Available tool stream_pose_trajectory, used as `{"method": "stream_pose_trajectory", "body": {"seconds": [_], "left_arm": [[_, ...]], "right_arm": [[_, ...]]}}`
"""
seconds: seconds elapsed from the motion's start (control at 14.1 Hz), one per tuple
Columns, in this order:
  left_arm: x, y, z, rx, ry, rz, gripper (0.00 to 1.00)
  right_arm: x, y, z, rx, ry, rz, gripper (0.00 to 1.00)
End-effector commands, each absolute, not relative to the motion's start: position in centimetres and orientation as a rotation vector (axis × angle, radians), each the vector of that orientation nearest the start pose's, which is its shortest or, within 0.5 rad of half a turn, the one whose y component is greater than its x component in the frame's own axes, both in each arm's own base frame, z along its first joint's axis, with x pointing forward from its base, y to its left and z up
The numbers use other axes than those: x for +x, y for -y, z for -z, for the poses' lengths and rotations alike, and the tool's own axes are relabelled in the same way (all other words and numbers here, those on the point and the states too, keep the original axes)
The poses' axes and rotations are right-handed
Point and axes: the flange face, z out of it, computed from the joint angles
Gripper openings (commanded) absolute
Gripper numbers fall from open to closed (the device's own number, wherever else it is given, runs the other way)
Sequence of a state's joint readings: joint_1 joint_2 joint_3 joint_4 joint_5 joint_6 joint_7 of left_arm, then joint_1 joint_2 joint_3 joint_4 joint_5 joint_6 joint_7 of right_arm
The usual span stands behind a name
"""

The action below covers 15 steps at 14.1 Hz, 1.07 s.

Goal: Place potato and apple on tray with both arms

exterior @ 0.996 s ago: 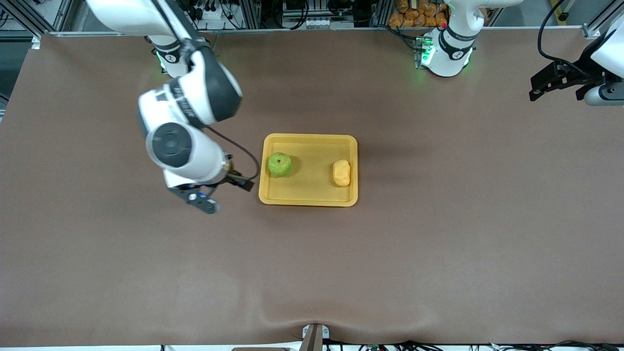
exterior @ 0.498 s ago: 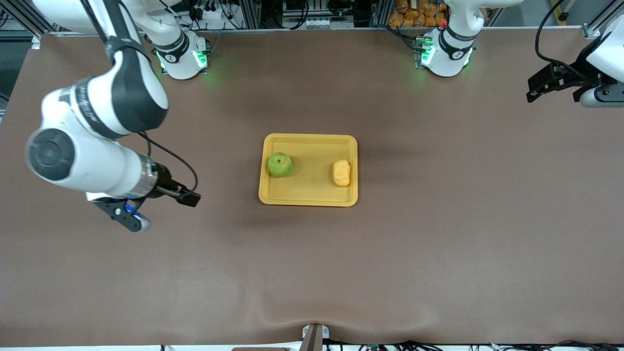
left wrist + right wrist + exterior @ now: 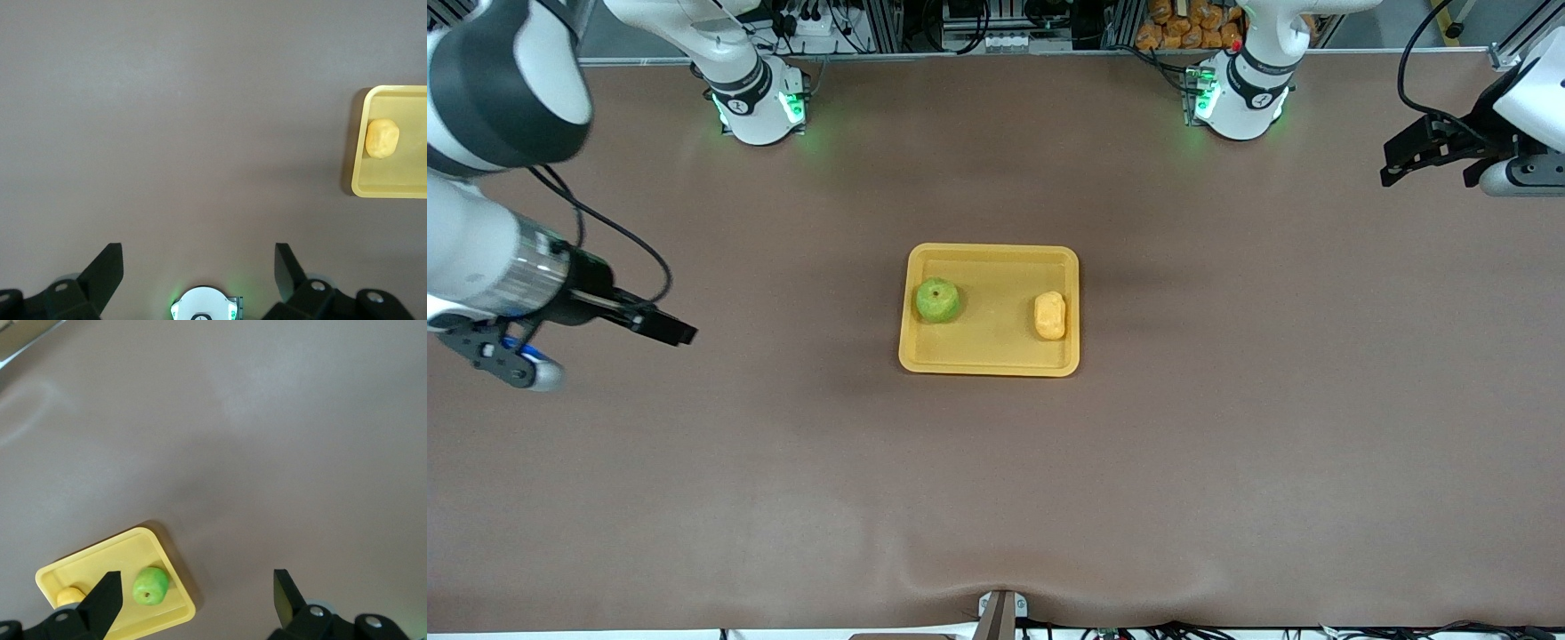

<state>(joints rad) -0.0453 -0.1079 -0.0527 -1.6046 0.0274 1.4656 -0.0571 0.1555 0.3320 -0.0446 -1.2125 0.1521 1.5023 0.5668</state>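
Note:
The yellow-orange tray lies mid-table. The green apple sits in it toward the right arm's end, and the yellow-orange potato toward the left arm's end. My right gripper is open and empty, up over bare table at the right arm's end, well clear of the tray. Its wrist view shows the tray, apple and potato far off. My left gripper is open and empty over the table's left-arm end. Its wrist view shows the tray's rim and potato.
The two arm bases stand with green lights at the table's farthest edge; the left one shows in the left wrist view. A brown mat covers the table. A small bracket sits at the nearest edge.
My right arm has swung away from beside the tray to the right arm's end of the table, gripper empty. The left gripper has barely shifted. Apple and potato stay on the tray.

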Motion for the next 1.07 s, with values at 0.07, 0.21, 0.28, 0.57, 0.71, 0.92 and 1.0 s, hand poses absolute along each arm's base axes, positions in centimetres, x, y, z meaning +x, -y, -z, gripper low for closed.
{"method": "stream_pose_trajectory", "body": {"seconds": [0.07, 0.21, 0.28, 0.57, 0.71, 0.92, 1.0], "left_arm": [[50.7, 4.8, -65.8, -3.121, -0.089, -0.044, 1.0], [51.1, 5.0, -65.5, -3.119, -0.093, -0.051, 1.0], [51.2, 5.1, -65.5, -3.117, -0.093, -0.048, 1.0], [51.2, 4.9, -65.9, -3.12, -0.091, -0.037, 1.0], [51.3, 4.6, -66.0, -3.118, -0.083, -0.034, 1.0], [51.2, 4.6, -66.0, -3.118, -0.079, -0.031, 1.0], [51.2, 4.6, -66.2, -3.118, -0.078, -0.027, 1.0]], "right_arm": [[61.5, -6.5, -62.3, -2.96, -0.642, -0.114, 1.0], [60.6, -5.0, -64.3, -2.954, -0.658, -0.065, 1.0], [60.1, -4.2, -65.3, -2.964, -0.595, -0.036, 1.0], [57.1, -0.2, -66.4, -2.998, -0.368, -0.033, 1.0], [56.2, 1.5, -67.2, -3.011, -0.258, -0.012, 1.0], [53.7, 2.1, -67.2, -3.025, -0.228, -0.036, 1.0], [52.8, 2.0, -67.2, -3.029, -0.225, -0.043, 1.0]]}}
